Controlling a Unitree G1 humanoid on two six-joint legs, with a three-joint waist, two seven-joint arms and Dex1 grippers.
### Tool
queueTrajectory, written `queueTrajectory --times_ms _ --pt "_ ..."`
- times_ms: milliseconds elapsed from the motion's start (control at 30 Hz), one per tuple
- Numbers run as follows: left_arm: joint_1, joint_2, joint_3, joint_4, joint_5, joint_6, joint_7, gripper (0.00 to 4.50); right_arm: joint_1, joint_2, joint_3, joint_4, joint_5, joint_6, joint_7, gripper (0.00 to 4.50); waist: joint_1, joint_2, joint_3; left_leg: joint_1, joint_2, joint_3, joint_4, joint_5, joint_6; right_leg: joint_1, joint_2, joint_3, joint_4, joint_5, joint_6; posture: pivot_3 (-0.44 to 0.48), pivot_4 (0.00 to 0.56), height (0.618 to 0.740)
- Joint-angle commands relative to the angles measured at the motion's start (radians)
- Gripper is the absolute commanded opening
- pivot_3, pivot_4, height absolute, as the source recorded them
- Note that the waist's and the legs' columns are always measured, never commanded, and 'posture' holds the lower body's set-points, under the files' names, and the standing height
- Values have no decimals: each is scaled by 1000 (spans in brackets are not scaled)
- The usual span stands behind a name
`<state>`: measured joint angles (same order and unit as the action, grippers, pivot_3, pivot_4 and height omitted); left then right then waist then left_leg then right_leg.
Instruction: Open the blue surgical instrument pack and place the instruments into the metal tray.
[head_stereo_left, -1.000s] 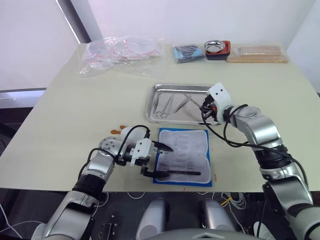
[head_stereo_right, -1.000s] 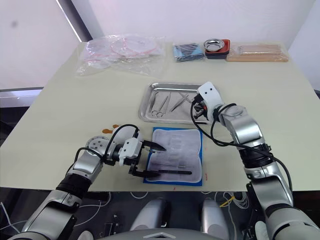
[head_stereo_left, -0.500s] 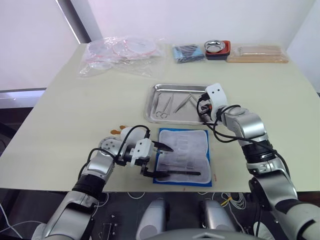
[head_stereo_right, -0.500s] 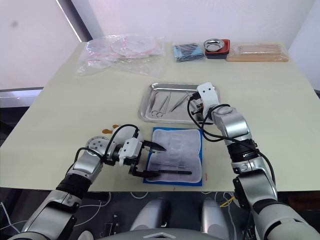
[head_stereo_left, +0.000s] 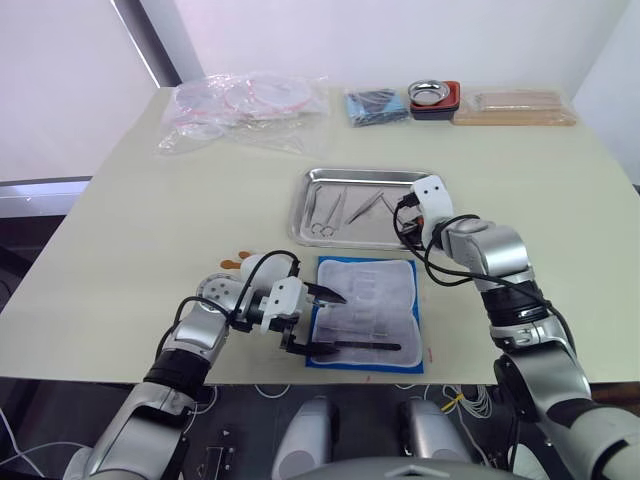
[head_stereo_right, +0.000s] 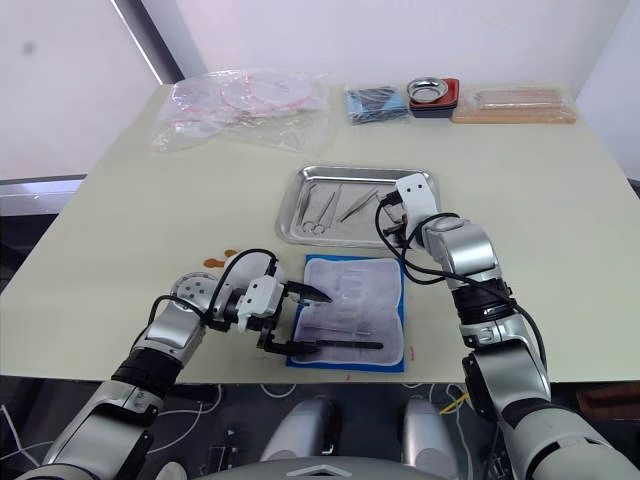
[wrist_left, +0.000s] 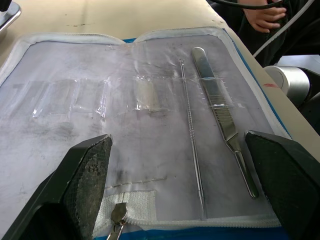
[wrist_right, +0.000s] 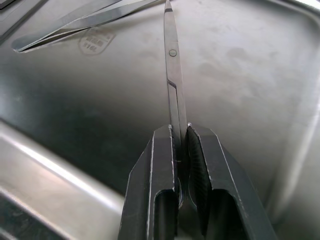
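Right pincer (wrist_right: 180, 150) clenched on scissors (wrist_right: 172, 75), apparently just above the metal tray (wrist_right: 240, 75).

Left hand (head_stereo_left: 322, 320) hovers low, its 2 black fingers (wrist_left: 87, 172) spread wide. Right arm bends forward at the elbow, right hand (wrist_right: 180, 145) pinched tight on scissors (wrist_right: 172, 80).

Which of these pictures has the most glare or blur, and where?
Right wrist view: bright streaks of glare run along the metal tray rim, and the tweezers at the far end look soft, while the scissors between the right gripper fingers stay crisp. Left wrist view: the clear lining of the blue surgical instrument pack shines faintly. Eye views: even, soft light.
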<state>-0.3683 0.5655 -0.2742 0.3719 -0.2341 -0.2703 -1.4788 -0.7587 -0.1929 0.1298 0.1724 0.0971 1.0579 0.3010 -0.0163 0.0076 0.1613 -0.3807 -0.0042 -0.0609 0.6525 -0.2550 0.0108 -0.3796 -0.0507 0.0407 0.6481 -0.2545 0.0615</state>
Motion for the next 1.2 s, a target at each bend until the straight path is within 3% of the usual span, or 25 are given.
queueTrajectory --times_ms 33,433,567,700,767,900,1200 --pt "37 9 -36 51 90 23 49 4500 -9 3 24 -39 5 -18 21 169 0 0 0 0 0 0 0 0 0 0 0 0 0 0 0 0 150 740" --pt "51 13 -29 35 89 33 56 4500 -19 33 63 -20 6 -54 53 169 -2 0 0 0 0 0 -1 0 0 -1 0 0 0 0 0 0 150 740" --pt "55 14 -28 29 90 36 58 4500 -20 53 35 -48 42 -36 73 1682 -2 0 0 -1 0 0 -2 0 0 -1 0 0 -1 0 0 0 150 740" --pt "56 16 -30 26 90 38 58 4500 -19 51 20 -63 60 -29 81 3588 -2 0 0 -1 0 0 -2 0 0 -1 0 0 -1 0 0 0 150 740" --pt "56 16 -30 28 90 37 57 4500 -17 39 14 -75 61 -36 83 4329 -2 0 0 -1 0 0 -2 0 0 -1 0 0 -1 0 0 0 150 740" --pt "55 15 -31 30 90 34 57 4500 -1 2 -2 -112 74 -83 110 4448 -2 0 0 -1 0 -1 -2 0 0 -2 0 0 -1 0 0 0 150 740" --pt "47 12 -32 48 91 25 56 4500 178 -179 -1 -310 150 -282 347 4448 0 0 0 -2 0 -1 -3 0 0 -1 0 0 -3 -1 0 0 150 740"
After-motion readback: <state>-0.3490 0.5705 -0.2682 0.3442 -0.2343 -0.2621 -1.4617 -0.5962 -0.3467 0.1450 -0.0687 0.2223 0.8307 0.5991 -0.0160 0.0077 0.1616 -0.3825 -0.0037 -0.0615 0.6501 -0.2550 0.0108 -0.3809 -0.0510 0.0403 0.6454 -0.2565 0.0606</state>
